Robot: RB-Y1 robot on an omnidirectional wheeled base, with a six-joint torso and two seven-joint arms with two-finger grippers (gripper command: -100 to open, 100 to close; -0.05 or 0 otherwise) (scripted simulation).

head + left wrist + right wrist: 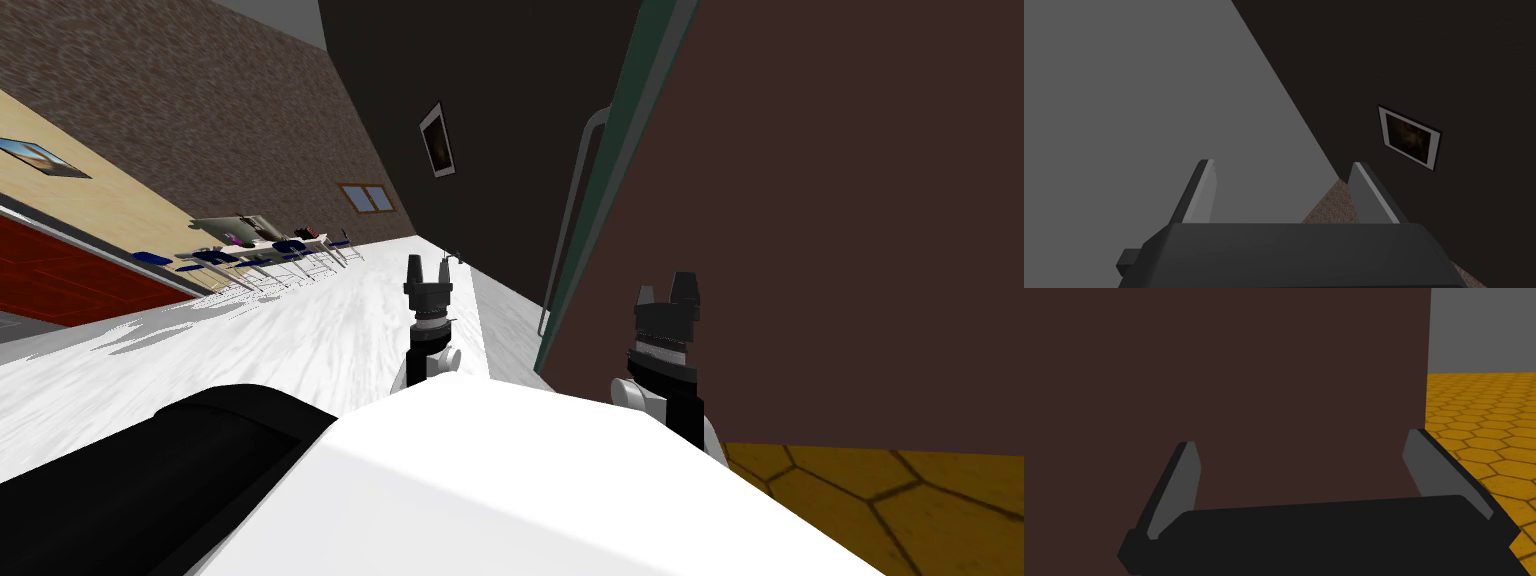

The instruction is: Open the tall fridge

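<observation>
Fridge, brown side, close before spread right fingers.

Matt, smooth fridge door; handle perhaps metal; floor of honeycomb tiles.

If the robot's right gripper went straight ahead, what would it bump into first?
Most likely the flat dark brown face of the fridge, which spans the space between the open fingers of the right gripper. How far off it is, I can't tell.
</observation>
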